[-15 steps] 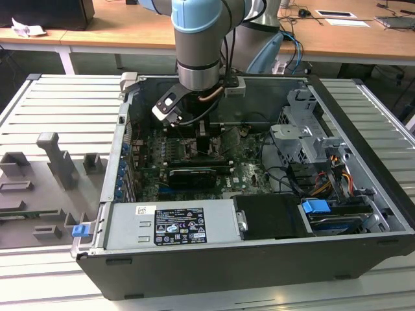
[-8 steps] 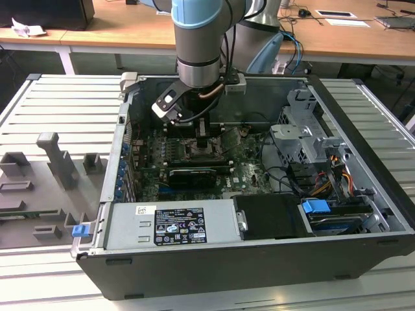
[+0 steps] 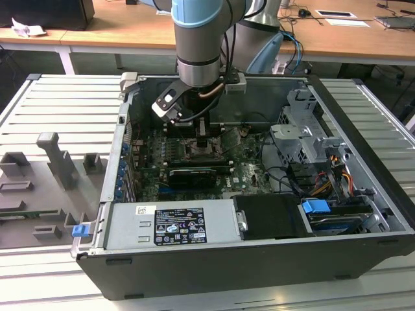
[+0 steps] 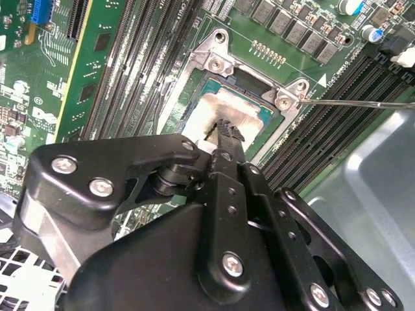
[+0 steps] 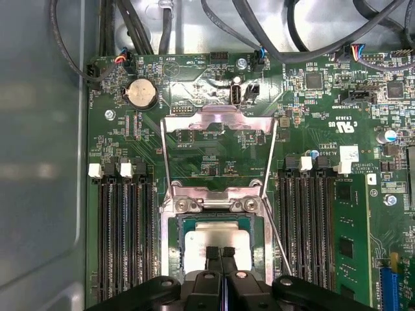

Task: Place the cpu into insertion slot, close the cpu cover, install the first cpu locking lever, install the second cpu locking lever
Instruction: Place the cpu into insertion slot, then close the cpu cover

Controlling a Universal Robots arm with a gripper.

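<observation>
Looking down through the first wrist view, I see the gripper (image 5: pixel 221 251) with its fingers pressed together, narrow, tips right over the chip (image 5: pixel 217 234). That chip lies flat in the socket (image 5: pixel 174 241). The cover (image 5: pixel 217 120) stands raised and open, hinged at the socket's edge.

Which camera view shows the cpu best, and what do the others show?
The first wrist view: it looks straight down on the cpu lying in the insertion slot. The second wrist view shows it aslant, partly behind the gripper. In the exterior view the arm stands over it.
</observation>
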